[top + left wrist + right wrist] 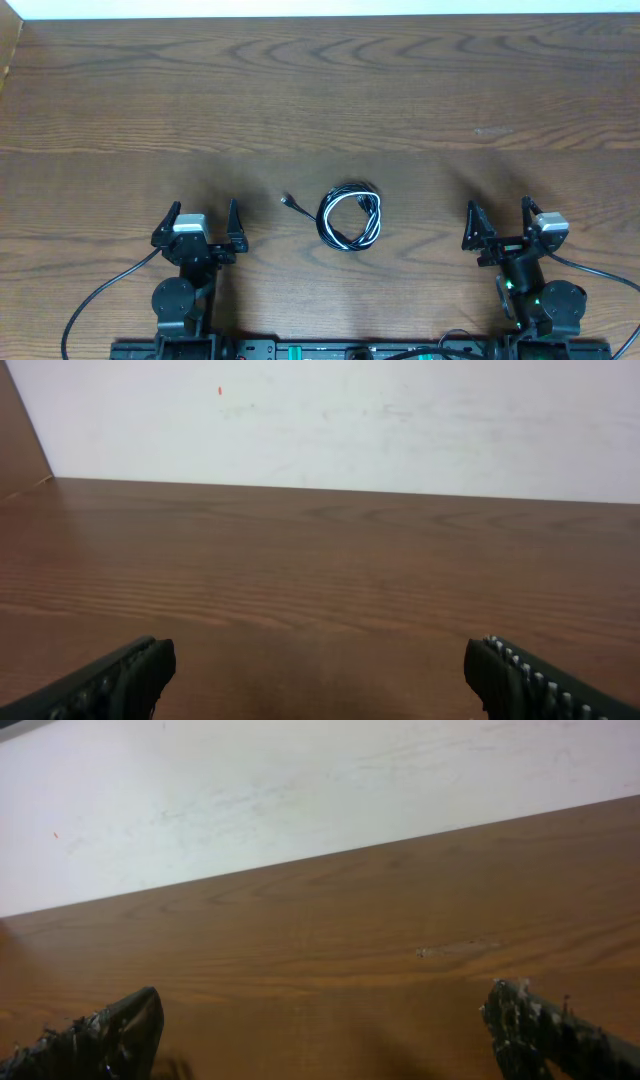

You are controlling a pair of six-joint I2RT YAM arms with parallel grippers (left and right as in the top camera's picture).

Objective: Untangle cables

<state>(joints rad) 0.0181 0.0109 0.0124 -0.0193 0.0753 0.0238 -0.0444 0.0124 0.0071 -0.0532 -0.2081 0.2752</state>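
**Item 1: cables [350, 217].** Thin black and white cords wound together into one small, roughly round coil, lying flat on the table [400, 90].
- Place: about midway between the left and right edges, in the half nearer the edge where the arms are mounted.
- One plug end [290, 201] trails out toward the left edge, just beside the loops.
- Condition: the strands overlap and cross all round the coil. Which cord lies on top at any crossing is too small to tell.
- The coil does not appear in either wrist view.

**Item 2: left gripper [202, 216].** By the near edge, to the left of the coil and apart from it. Its jaws are spread wide with nothing between them. The wrist view shows only bare wood between the fingertips [115, 680]. It touches no cord.

**Item 3: right gripper [499, 214].** By the near edge, to the right of the coil and about as far from it as the left one. Its jaws are likewise spread wide and empty, with bare wood between the fingertips [110, 1032].

**Item 4: black leads [100, 292].** Thicker cords running from the arm bases, not part of the lot.

**Status.** By the look of things, nothing is done yet: the cords lie in a single bundle and neither gripper is on them. All of the work is left: reaching the coil, taking hold of a strand or the free plug, and drawing the black and white cords apart until each lies separate.
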